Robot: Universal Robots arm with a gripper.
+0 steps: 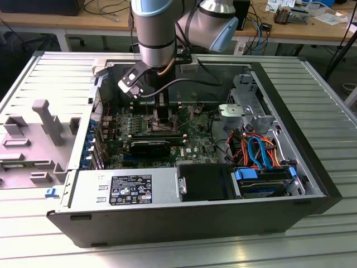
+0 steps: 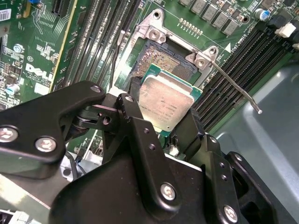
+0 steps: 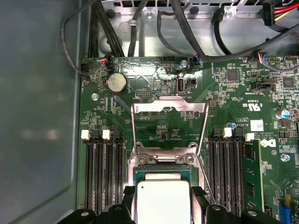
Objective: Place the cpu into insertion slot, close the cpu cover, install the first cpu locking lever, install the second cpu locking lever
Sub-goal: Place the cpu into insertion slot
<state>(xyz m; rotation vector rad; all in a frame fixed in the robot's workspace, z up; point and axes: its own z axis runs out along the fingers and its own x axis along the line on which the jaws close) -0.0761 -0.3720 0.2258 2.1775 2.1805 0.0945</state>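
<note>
In the second wrist view the pincer [image 2: 161, 112] is pinching the cpu [image 2: 166, 102] by two opposite edges, its black fingers [image 2: 135, 116] pressing against the sides. The cpu is hanging silvery side up over the nearer part of the insertion slot [image 2: 163, 60], whose gold-brown contact field is lying bare beyond it. Whether the cpu is touching the slot cannot be told. A thin lever [image 2: 233, 82] is sticking out beside the slot, its free end unlatched. In the first wrist view the cpu cover [image 3: 169, 107] is standing swung open past the slot. In the exterior view the arm [image 1: 156, 33] is reaching down into an open computer case [image 1: 312, 184] lying on the bench [image 1: 167, 251].
</note>
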